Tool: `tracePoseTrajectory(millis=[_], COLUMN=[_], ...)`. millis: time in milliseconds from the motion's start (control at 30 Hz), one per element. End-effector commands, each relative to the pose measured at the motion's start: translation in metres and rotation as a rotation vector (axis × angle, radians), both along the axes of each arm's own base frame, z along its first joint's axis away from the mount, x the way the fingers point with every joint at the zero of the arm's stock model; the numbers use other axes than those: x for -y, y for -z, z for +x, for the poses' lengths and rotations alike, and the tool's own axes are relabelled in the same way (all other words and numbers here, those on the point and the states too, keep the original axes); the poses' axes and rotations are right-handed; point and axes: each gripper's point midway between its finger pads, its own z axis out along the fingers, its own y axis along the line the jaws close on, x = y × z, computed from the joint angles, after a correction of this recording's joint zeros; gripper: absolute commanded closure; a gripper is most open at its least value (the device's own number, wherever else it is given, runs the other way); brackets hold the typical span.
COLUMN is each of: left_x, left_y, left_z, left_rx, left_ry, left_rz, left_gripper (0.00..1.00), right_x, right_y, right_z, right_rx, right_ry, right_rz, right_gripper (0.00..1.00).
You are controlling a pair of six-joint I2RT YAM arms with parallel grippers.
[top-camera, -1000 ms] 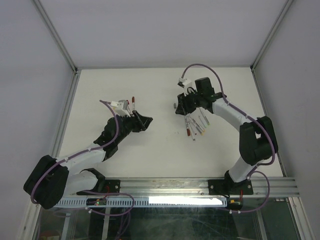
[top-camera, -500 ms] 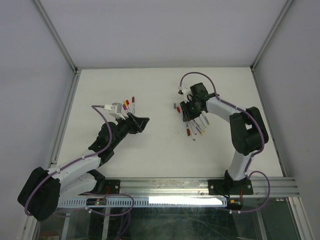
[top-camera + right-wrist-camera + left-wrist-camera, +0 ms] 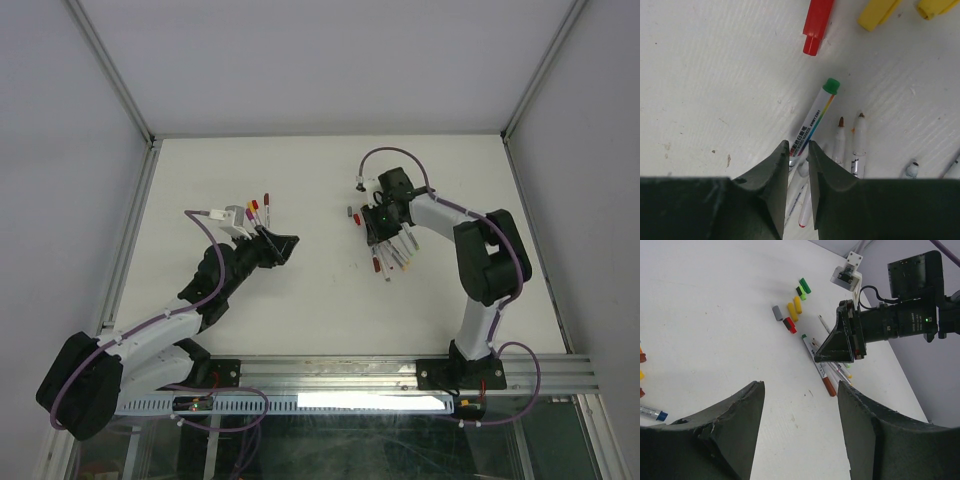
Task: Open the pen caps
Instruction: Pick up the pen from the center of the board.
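In the right wrist view my right gripper [image 3: 798, 145] is closing on the white barrel of a green-ended pen [image 3: 821, 107], which lies flat on the table. Its fingers do not yet press both sides of the barrel. Uncapped pens [image 3: 840, 142] lie beside it. Loose pen caps rest just beyond: a red one [image 3: 817, 22] and yellow ones [image 3: 879, 11]. From above, the right gripper [image 3: 378, 225] sits on the pen pile [image 3: 395, 250]. My left gripper [image 3: 285, 245] hovers open over bare table, and its fingers [image 3: 735, 415] hold nothing. More caps [image 3: 792, 311] and a green cap [image 3: 804, 286] show in the left wrist view.
A second small group of pens and caps [image 3: 258, 212] lies just behind the left gripper; a blue-ended pen [image 3: 652, 412] shows at the left wrist view's edge. White walls with metal frame rails [image 3: 130, 240] bound the table on three sides.
The right gripper's jaws have narrowed towards the pen barrel, and that arm has dropped onto the pile. The left arm shifted only slightly a second ago and has since stayed still.
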Motion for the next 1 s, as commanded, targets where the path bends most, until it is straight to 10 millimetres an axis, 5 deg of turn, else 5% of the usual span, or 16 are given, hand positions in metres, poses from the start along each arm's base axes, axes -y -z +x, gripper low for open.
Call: tracePoseTrajectory(millis=[0,367,733,967], left_x=[-0.001,-0.001,-0.004,-0.01], left_y=[-0.014,-0.015,-0.016,-0.019], left_z=[0.004,0.003,0.002,-0.002], left_rx=[0.043,0.046,0.045,0.045], left_ry=[-0.011,-0.011,-0.02,-0.035], left_rz=[-0.041,-0.043,-0.037,-0.025], left_gripper=[0.39,0.39,0.39,0.39], right_x=[-0.01,-0.025,-0.061,-0.072], right_y=[-0.013,-0.011,-0.01,0.005], right_z=[0.012,-0.001,-0.032,-0.042], right_rx=[0.038,0.001,-0.033,0.038], right_ry=[-0.001,-0.049,-0.177,-0.276], right_rz=[0.029,0.048,0.066,-0.09], right_gripper=[0.76,0.8,0.8,0.74])
